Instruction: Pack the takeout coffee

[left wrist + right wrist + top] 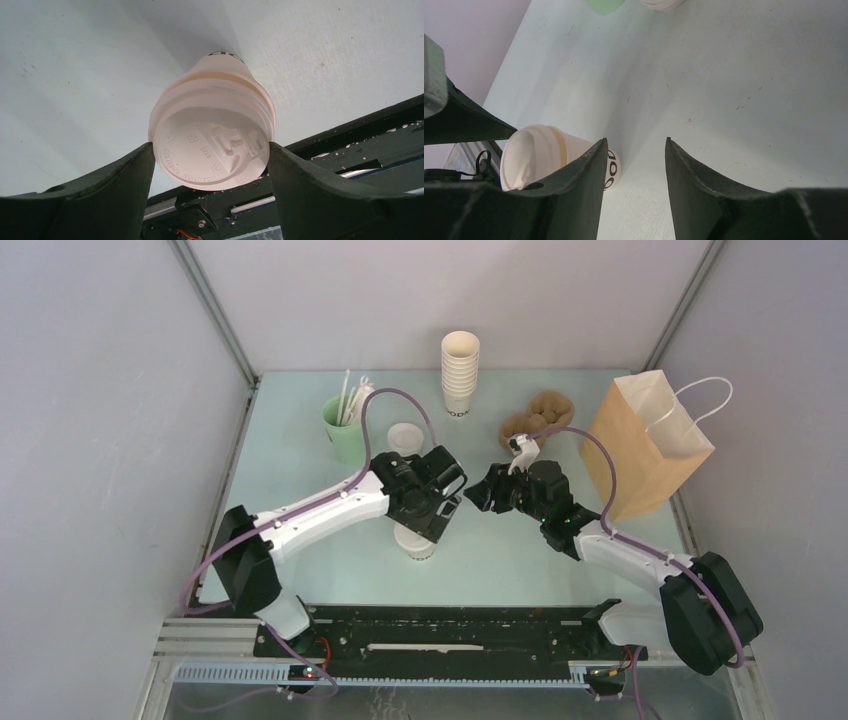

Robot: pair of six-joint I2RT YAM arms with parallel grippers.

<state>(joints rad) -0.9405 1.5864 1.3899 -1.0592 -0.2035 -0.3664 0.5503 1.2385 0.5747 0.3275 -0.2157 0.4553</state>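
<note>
Takeout coffee [211, 142] stood well left of paper bag [645, 445], upright on surface [520, 560]. L jaws pinched its lid, prob. for carrying bagward; R jaws gaped empty between, likely awaiting handover.

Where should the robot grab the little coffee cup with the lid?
Around the lid of the takeout coffee, coming down from above, one finger each side. It stands upright, and it is round and widest at the top, so it likely won't slip down.
</note>
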